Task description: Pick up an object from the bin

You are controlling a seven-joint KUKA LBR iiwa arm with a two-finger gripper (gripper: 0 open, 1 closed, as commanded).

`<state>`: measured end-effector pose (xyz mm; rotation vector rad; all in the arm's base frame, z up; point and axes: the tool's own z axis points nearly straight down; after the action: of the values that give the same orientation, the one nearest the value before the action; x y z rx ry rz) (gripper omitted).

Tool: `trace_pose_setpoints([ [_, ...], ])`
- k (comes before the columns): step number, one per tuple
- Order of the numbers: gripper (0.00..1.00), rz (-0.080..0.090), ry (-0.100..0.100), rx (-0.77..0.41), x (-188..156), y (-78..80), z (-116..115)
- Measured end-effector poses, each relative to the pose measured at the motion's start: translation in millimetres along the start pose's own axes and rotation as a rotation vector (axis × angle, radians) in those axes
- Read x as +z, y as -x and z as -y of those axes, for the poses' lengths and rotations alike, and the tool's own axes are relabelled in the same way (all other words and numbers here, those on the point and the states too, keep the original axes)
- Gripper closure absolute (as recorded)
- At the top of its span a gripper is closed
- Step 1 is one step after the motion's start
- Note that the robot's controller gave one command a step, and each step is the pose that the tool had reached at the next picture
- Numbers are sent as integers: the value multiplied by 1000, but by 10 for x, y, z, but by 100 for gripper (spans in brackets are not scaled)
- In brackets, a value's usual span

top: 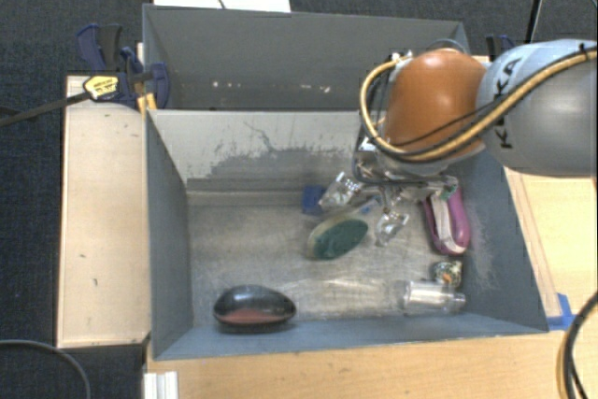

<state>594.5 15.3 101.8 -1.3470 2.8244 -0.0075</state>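
My gripper (pixel 366 206) hangs low in the middle right of the bin, below the orange dome, with its metal fingers spread apart and nothing between them. Just under and left of the fingertips lies a dark green oval brush (pixel 338 238) with a pale rim. A small blue piece (pixel 313 198) sits at the gripper's left. Close on the right lies a purple and pink oblong thing (pixel 448 220).
A dark, glossy oval thing (pixel 253 306) with a reddish underside rests near the front left wall. A clear plastic tube (pixel 431 297) and a small dark trinket (pixel 448 273) lie at the front right. The arm comes in from the right.
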Motion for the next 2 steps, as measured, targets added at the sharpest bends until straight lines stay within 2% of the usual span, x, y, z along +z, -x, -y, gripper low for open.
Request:
trace_pose_setpoints([
  [1,0,4,-3,-35,42,-8,17],
  [2,100,-1,5,-32,93,-30,1],
])
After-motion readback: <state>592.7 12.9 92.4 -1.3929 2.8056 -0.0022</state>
